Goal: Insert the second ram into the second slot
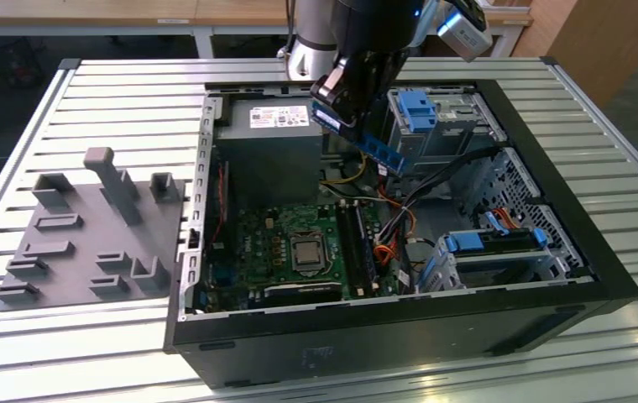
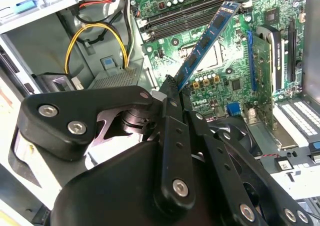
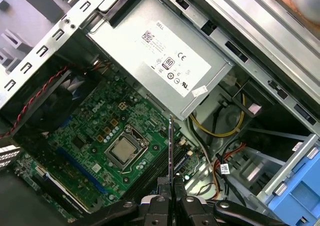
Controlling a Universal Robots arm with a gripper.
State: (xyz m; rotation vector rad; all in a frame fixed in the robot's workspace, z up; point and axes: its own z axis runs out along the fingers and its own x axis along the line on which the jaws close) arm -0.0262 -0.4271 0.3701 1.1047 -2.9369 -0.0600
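Observation:
My gripper (image 1: 351,113) hangs above the open computer case (image 1: 409,336), shut on the middle part of the second ram (image 1: 384,154). This is a narrow blue board with dark chips, and it slants down over the motherboard (image 1: 285,252). In the second wrist view the black fingers (image 2: 170,111) pinch the second ram (image 2: 205,38), whose far end points toward the dark memory slots (image 2: 187,16). In the first wrist view the second ram (image 3: 171,146) shows edge-on, above the memory slots (image 3: 157,168) beside the processor socket (image 3: 124,150). The stick is in the air, apart from the board.
A grey power supply (image 1: 269,138) fills the back of the case. Blue drive caddies (image 1: 418,113) stand at the exterior view's right, with loose yellow and red cables (image 2: 100,36) nearby. A grey fixture block (image 1: 84,231) lies on the slatted table at the exterior view's left.

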